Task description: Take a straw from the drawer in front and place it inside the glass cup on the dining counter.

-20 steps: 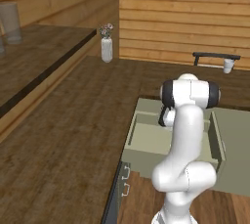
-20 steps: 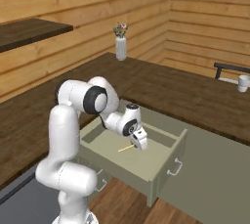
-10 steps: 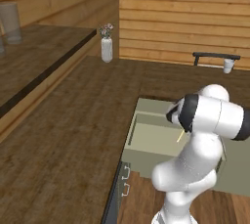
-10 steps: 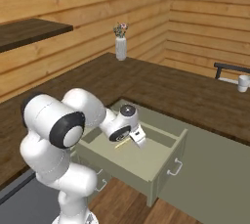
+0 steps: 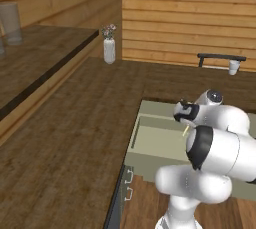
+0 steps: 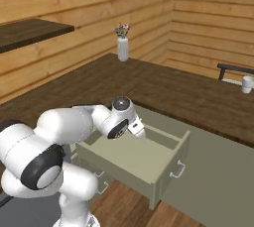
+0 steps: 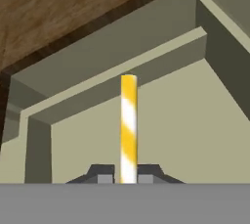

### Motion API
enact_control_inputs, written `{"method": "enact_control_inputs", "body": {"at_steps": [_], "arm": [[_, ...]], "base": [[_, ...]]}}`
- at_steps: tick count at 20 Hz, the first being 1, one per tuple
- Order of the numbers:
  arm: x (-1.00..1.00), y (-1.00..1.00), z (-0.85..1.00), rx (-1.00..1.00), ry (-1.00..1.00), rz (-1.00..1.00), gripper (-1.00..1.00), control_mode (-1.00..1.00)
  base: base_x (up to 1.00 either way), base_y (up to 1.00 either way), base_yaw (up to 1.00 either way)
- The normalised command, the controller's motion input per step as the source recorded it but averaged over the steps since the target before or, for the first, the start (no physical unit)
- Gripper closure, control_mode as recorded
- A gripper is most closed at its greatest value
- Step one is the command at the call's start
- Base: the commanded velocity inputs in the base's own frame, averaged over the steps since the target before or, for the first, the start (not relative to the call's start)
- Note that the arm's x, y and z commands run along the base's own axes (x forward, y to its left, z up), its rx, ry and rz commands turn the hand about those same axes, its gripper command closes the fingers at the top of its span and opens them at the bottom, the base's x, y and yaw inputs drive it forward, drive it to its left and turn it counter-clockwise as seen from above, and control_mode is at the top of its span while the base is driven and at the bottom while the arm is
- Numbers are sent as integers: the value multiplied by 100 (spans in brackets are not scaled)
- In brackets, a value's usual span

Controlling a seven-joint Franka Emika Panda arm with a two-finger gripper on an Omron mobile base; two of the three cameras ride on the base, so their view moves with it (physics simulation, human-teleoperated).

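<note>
Claw: two-finger gripper point(image 7: 128, 179) clamped on the yellow-and-white striped straw point(image 7: 128, 127).
Done: straw out of the sage-green drawer point(image 6: 154, 174).
Left: carry to the small whitish cup point(image 6: 246, 84).

Yellow-and-white striped straw point(image 7: 128, 125) pinched between the fingers point(image 7: 103, 175), above the open sage drawer point(image 7: 161, 120); whitish cup point(image 5: 233, 67) upright on the far table point(image 5: 165, 75).

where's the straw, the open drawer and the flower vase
straw point(image 7: 128, 120), hand view, middle of its striped shaft
drawer point(image 6: 171, 150), right base view, its front panel
flower vase point(image 5: 109, 51), left base view, its white body
</note>
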Motion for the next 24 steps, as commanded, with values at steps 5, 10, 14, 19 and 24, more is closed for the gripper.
{"method": "enact_control_inputs", "body": {"at_steps": [5,10,14,19,24], "arm": [[0,8,100,0,13,2,100,-100],[-15,10,100,0,16,8,100,-100],[-44,29,100,0,18,12,100,-100],[-42,52,57,0,24,14,100,-100],[-67,49,2,-2,3,4,100,-100]], "base": [[0,0,0],[0,0,0],[0,0,0],[0,0,0],[0,0,0]]}}
